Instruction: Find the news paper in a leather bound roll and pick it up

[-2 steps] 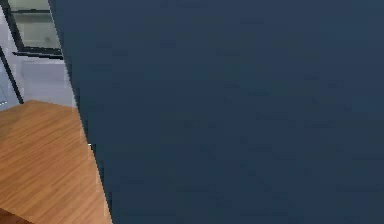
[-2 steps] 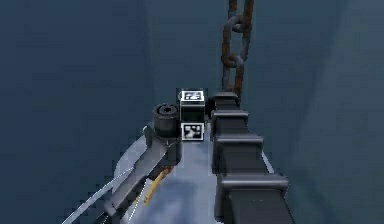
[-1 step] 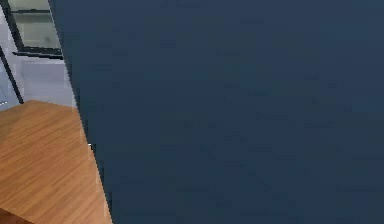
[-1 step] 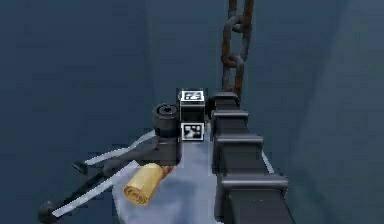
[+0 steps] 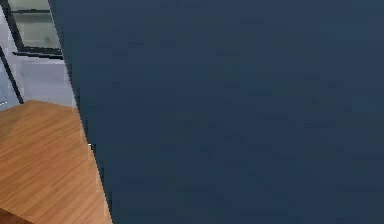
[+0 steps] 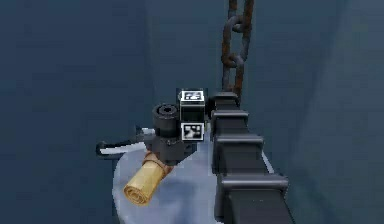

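At pale round surface [image 6: 122, 204], arm [image 6: 236, 150] stretched out, gripper [image 6: 135, 152] near tan roll [image 6: 146, 180]

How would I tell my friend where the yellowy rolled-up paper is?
Find the dark blue wall with a rusty chain hanging down it. Lower down is a pale rounded tabletop, and the roll lies on it, left of the black arm. It is the one golden-tan tube there, darker brown toward one end.

tan newspaper roll [image 6: 146, 181], slanted diagonally
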